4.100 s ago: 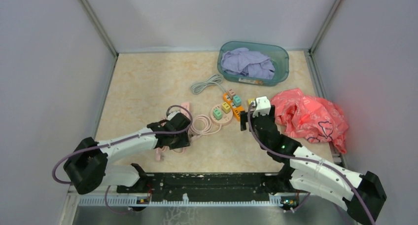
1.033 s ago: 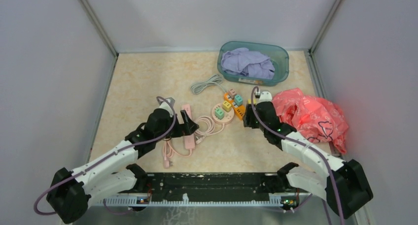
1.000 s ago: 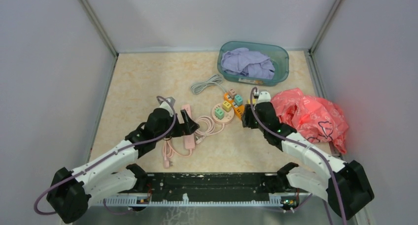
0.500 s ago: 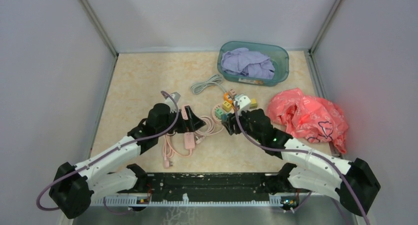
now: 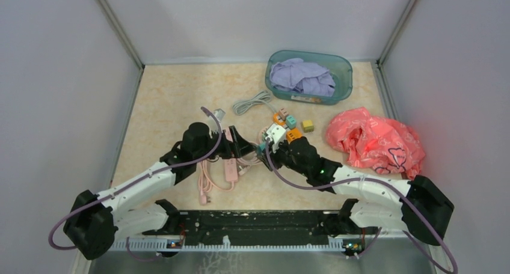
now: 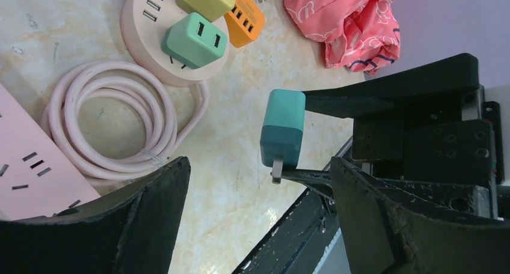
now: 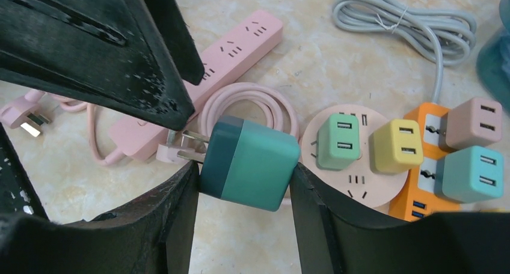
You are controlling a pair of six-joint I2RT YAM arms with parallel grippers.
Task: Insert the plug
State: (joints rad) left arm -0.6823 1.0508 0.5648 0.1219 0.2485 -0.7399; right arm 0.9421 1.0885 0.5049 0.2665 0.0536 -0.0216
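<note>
The plug [image 7: 249, 163] is a two-tone teal cube with metal prongs that point left. My right gripper [image 7: 242, 173] is shut on it, one finger on each side, and holds it above the table. From the left wrist, the plug [image 6: 282, 134] hangs between the right gripper's black fingers, prongs down. My left gripper [image 6: 258, 166] is open wide just in front of it, not touching it. In the top view the two grippers meet mid-table, left gripper [image 5: 246, 149] beside the plug [image 5: 263, 146]. The pink power strip [image 7: 240, 42] lies below and to the left.
A round pink socket hub [image 7: 361, 187] carries green and yellow adapters. An orange strip [image 7: 421, 121] holds more adapters. Pink cable coils [image 6: 114, 124] lie by the hub. A grey cable [image 5: 251, 101], a teal basket [image 5: 346, 66], a pink bag [image 5: 376, 142] and a yellow cube [image 5: 308, 125] sit farther off.
My right arm has carried the plug left from beside the orange strip to the left gripper. My left gripper has reached right toward it and opened much wider.
</note>
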